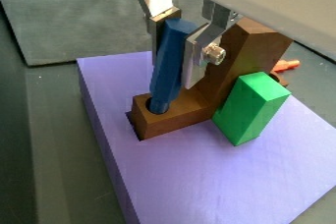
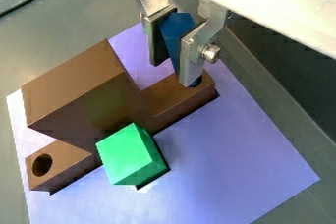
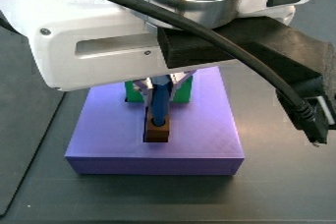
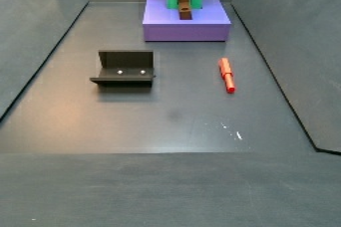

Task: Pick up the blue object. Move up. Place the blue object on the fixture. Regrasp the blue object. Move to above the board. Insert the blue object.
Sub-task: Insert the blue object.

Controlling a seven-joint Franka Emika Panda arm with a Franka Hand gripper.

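A: Start at the left of the wide side view. What's there?

B: The fixture (image 4: 124,69), a dark bracket on the grey floor at about nine o'clock from the middle, with nothing in it. Further right lies a red peg (image 4: 228,74), flat and well apart from everything else. I'd judge it plays no part in this step.

A: And the board?

B: The board (image 4: 186,22) sits at twelve o'clock, far back. It carries a brown block (image 1: 197,95) and a green block (image 1: 249,108) standing against its side.

A: Where is the blue object?

B: The blue object (image 1: 170,66) stands upright, its lower end already in the round socket at the end of the brown block. In a side view it shows as a blue stick (image 3: 159,102) rising from that socket.

A: Is the gripper on it?

B: The gripper (image 1: 182,46) is right over the board, and its fingers (image 2: 197,56) are narrow, closed on the upper part of the blue object. Gripping high leaves the lower end free to enter the socket, and keeping it upright lines it up with the hole. I'd say the insertion is under way or nearly finished.

A: Any brand or writing?

B: None that I can read on any piece or on the arm's white casing.
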